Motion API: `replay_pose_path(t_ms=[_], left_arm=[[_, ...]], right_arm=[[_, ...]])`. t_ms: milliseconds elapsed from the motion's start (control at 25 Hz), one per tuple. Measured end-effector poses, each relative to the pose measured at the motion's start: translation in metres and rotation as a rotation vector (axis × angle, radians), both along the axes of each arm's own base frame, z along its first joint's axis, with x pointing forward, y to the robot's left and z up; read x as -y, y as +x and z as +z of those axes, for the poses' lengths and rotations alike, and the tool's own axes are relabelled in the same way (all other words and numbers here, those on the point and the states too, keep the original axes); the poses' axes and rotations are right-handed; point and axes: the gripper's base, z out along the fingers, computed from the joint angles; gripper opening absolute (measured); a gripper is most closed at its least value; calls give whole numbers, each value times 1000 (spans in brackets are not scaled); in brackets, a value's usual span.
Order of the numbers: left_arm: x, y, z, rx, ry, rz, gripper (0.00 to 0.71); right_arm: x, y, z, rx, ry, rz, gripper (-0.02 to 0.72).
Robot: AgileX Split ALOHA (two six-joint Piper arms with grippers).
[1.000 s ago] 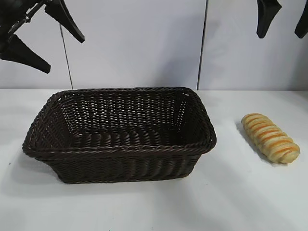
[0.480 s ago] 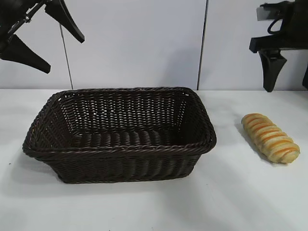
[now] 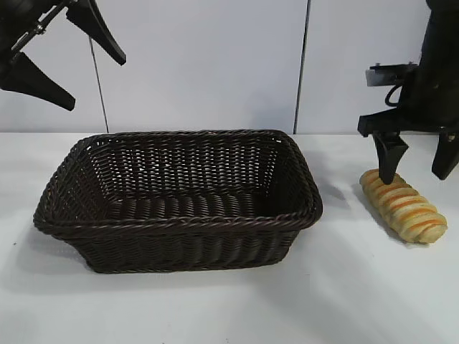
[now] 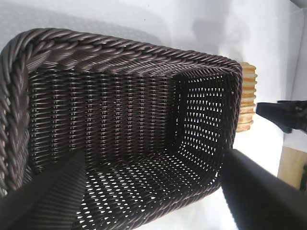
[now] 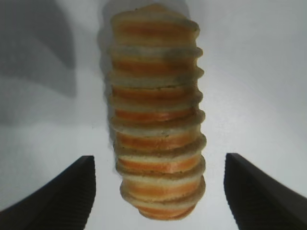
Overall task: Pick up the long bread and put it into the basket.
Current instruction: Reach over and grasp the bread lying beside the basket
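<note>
Ridged golden long bread [image 3: 403, 206] lying right of dark wicker basket [image 3: 179, 222]

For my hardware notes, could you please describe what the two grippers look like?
Both are black. The left gripper has two long, tapering, pointed fingers. The right gripper has similar wedge-shaped fingers under a boxy black bracket, with a short black cable looping beside it. No markings show.

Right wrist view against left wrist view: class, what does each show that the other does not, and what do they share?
Only the right wrist view shows the long bread whole, lying between the open right tool's fingers.

Only the left wrist view shows the basket and its empty woven inside, with the left tool open above it.

Both show the bread, seen in the left wrist view only as a strip beyond the basket's far wall, and the white table.
</note>
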Motion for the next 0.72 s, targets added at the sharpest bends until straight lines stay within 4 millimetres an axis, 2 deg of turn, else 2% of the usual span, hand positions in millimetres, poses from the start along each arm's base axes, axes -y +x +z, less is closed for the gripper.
replay_pose_path(t_ms=[120,280,520,720], left_arm=[[0,0,0,0,0,0,562],[0,0,0,0,0,0,562],[0,0,0,0,0,0,562],[0,0,0,0,0,0,562]], right_arm=[[0,0,-1,1,-3,3,512],[1,1,-1,4,-13,10,357],[2,1,-1,3,-28,22,200],[3,0,0,-9,-30,21,157]])
